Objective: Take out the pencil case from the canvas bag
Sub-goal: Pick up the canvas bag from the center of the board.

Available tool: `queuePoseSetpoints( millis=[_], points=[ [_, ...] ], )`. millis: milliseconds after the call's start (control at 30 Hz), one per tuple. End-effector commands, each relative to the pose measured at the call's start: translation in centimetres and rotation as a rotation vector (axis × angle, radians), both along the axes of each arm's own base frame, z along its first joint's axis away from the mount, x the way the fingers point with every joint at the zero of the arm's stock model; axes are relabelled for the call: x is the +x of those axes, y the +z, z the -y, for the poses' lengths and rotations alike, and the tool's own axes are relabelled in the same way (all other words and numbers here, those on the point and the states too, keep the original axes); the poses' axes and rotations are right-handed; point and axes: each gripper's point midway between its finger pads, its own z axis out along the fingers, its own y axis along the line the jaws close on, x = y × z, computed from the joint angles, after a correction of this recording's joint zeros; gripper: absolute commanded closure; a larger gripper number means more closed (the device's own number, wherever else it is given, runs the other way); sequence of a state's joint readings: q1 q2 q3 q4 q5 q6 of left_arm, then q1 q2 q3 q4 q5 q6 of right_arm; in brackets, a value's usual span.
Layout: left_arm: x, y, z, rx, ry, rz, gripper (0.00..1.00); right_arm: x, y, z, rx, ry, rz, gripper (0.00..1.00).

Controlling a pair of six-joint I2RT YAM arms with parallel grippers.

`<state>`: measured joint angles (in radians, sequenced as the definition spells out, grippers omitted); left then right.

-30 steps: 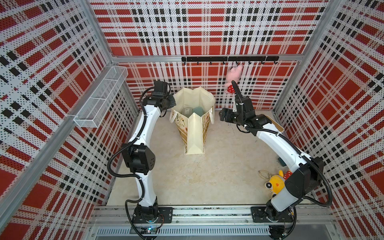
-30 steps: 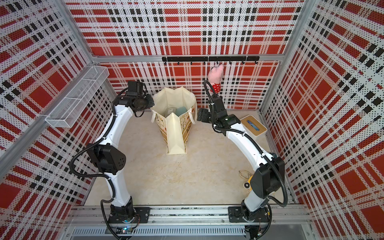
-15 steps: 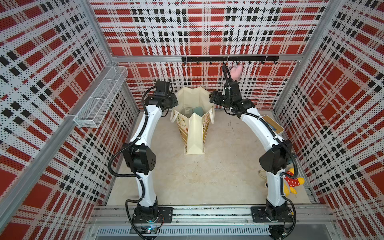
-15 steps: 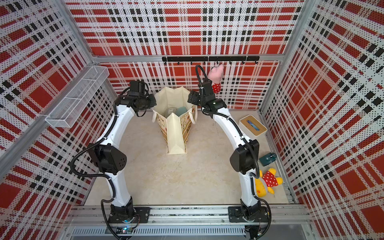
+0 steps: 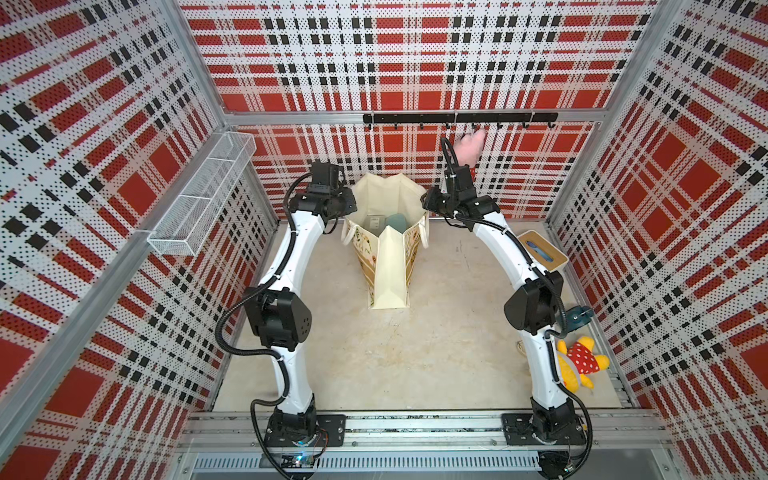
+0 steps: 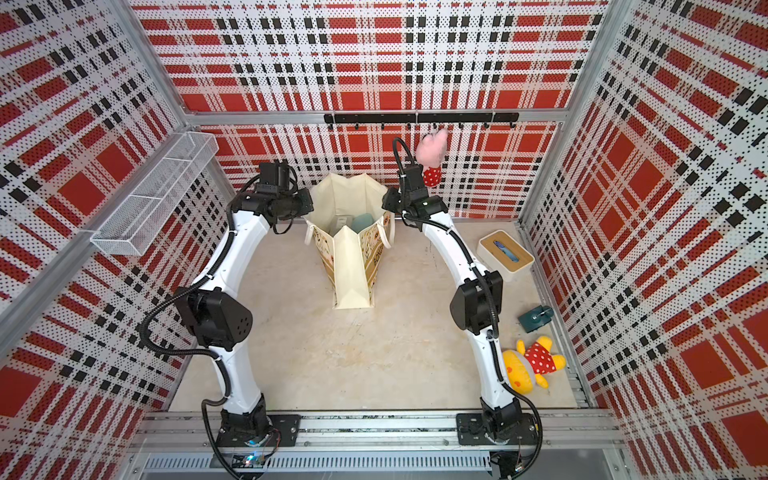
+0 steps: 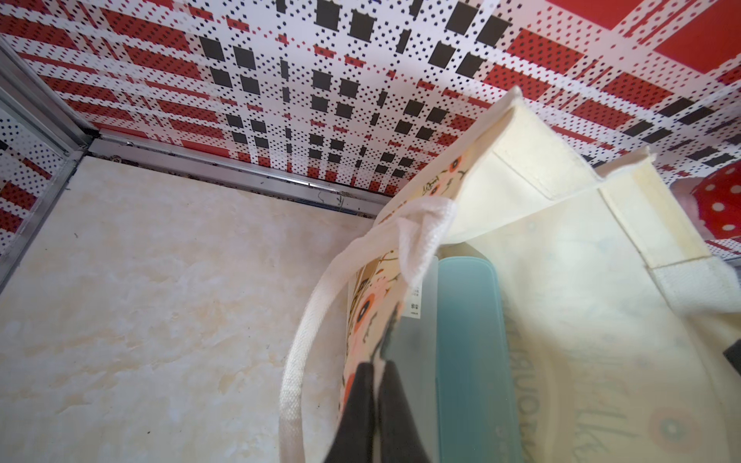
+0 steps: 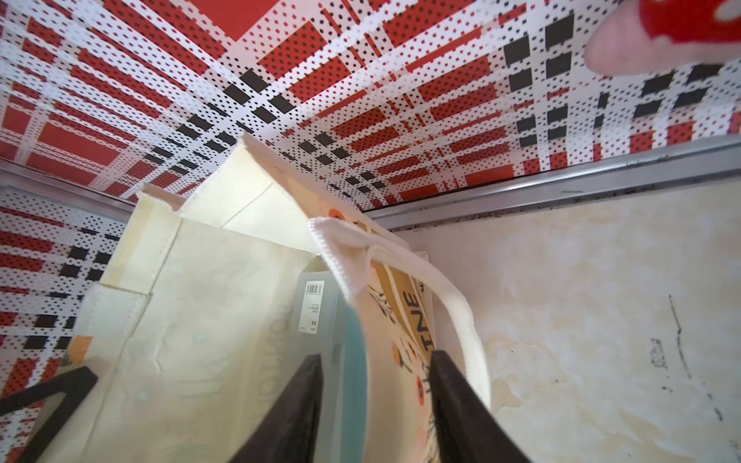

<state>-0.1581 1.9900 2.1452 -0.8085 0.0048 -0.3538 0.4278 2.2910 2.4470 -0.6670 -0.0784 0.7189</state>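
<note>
On floor [image 5: 415, 353]: one canvas bag [image 5: 388, 270], one pencil case [image 5: 395, 221] inside.

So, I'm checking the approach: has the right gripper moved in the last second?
Yes. The right gripper has swung in to the canvas bag, away from the white box; its jaws now straddle the bag's rim.

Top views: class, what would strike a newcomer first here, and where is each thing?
The cream canvas bag stands open at the back of the floor, left arm and right arm at its rim. A teal pencil case shows inside. A pink plush hangs on the back wall; a yellow plush lies beside the right arm.
</note>
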Motion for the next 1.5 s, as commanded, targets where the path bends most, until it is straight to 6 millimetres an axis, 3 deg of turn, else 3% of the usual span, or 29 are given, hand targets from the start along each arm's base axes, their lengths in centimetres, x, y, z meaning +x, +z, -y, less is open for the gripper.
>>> queuePoseSetpoints(
  millis=[0,133,267,467,667,967,1100,1200,1300,1467],
  points=[
    [0.1,2.0,0.2,-0.024,-0.033,0.069,1.0,-0.3,1.1,-0.3,0.026,0.014,0.003,0.66],
    [0.2,2.2,-1.1,-0.05,-0.008,0.075,1.0,-0.8,1.9,0.0,0.028,0.013,0.01,0.86],
    [-0.3,3.8,-2.9,-0.072,0.01,0.131,1.0,-2.2,3.3,-0.5,0.051,0.049,0.038,0.99],
    [-0.8,7.2,-5.8,-0.108,0.066,0.22,1.0,-6.8,5.0,-3.0,0.055,0.133,0.08,1.0],
    [-0.7,9.6,-8.0,-0.136,0.072,0.275,1.0,-12.3,3.9,-6.0,0.089,0.202,0.086,1.0],
    [0.2,13.5,-5.4,-0.12,-0.055,0.373,1.0,-18.7,-0.7,-9.9,0.198,0.222,0.091,1.0],
    [0.1,14.8,-3.8,-0.098,-0.104,0.41,1.0,-19.8,-2.9,-10.5,0.204,0.208,0.063,1.0],
    [0.0,14.5,-3.1,-0.101,-0.124,0.406,1.0,-20.0,-3.5,-9.7,0.19,0.185,0.059,1.0],
    [-0.4,13.7,-2.7,-0.107,-0.142,0.394,1.0,-20.2,-3.3,-8.4,0.138,0.156,0.079,0.91],
    [-1.5,13.4,-2.2,-0.1,-0.181,0.4,1.0,-20.5,-1.3,-5.6,0.034,0.104,0.16,0.5]
  ],
)
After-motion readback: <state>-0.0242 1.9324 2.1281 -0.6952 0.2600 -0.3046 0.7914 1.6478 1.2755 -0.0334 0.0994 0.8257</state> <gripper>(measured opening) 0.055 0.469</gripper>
